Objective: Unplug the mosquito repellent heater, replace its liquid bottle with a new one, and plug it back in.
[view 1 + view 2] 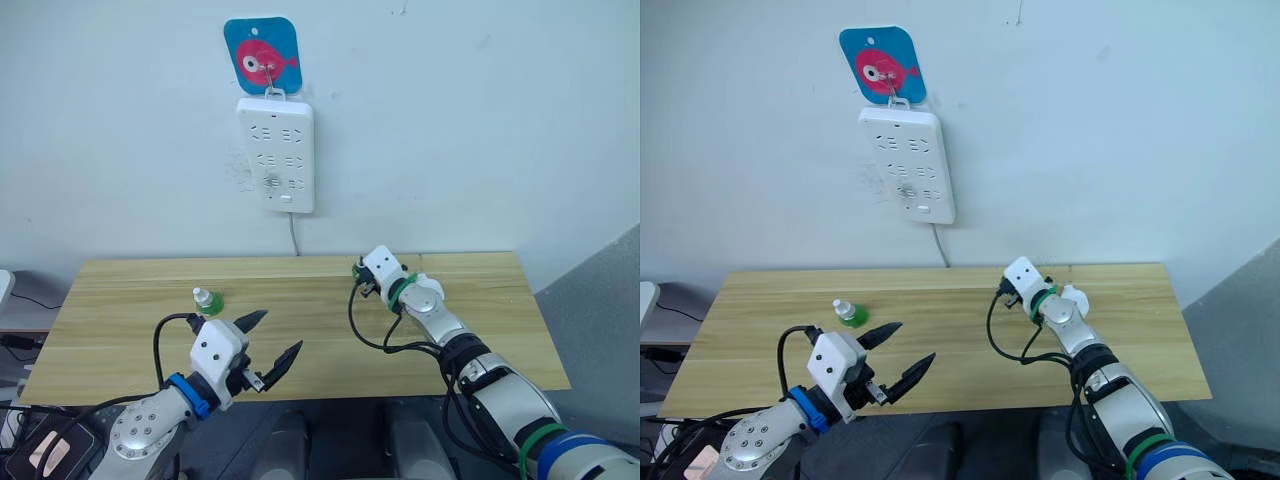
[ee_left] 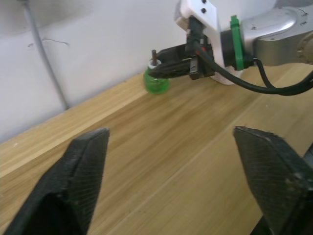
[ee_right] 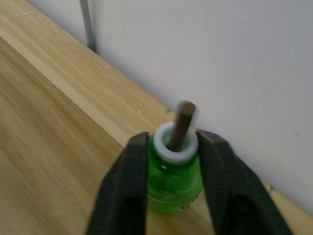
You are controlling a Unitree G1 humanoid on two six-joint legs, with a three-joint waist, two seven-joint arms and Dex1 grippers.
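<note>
step: bottle swap | right tool pinched on wick bottle at counter back edge | left tool spread, empty, over front edge | capped bottle stood back-left | heater not made out | next: bottle to be set down, capped bottle fetched

Plain white wall, light wood table flush against it, grey floor off the right end.
</note>
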